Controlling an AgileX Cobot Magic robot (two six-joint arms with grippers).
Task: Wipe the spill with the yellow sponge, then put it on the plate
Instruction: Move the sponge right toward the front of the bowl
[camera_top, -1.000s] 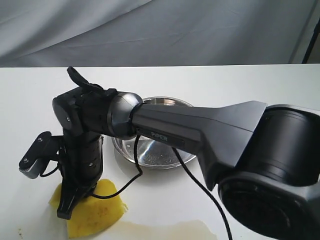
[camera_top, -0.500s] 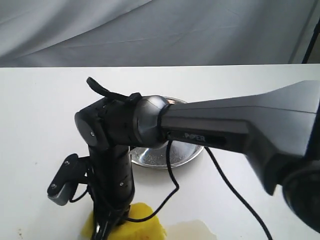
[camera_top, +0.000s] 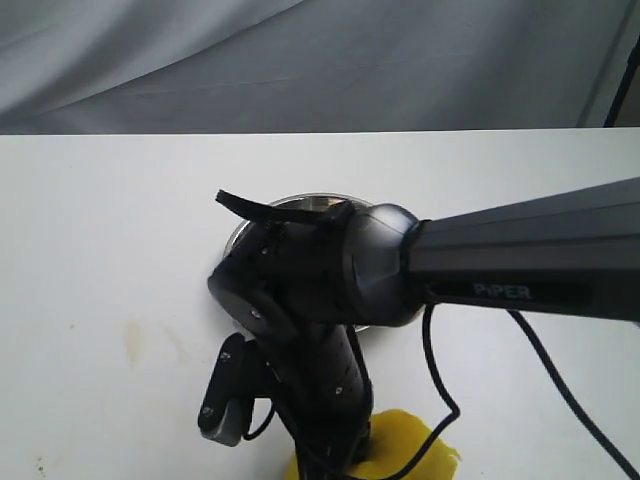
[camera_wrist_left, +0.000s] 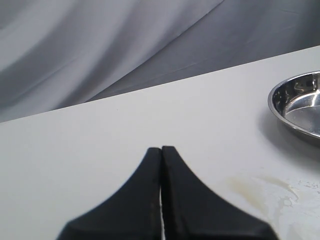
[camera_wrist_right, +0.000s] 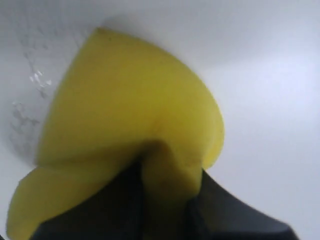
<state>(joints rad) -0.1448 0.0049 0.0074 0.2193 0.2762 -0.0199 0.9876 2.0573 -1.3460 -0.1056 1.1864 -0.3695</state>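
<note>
I think the wiping is going on or nearly done. No brown spill shows on the desk, only a pale wet mark. The sponge is not on the plate yet, so that part is left.

On the left, the left jaws are pressed tight together with nothing in them, over bare desk. The plate sits farther back, partly behind the right arm, and it looks empty. Near the front, the right jaws pinch the yellow sponge in a narrow squeeze and hold it down on the desk. The sponge is between them and sticks out past their tips.
</note>
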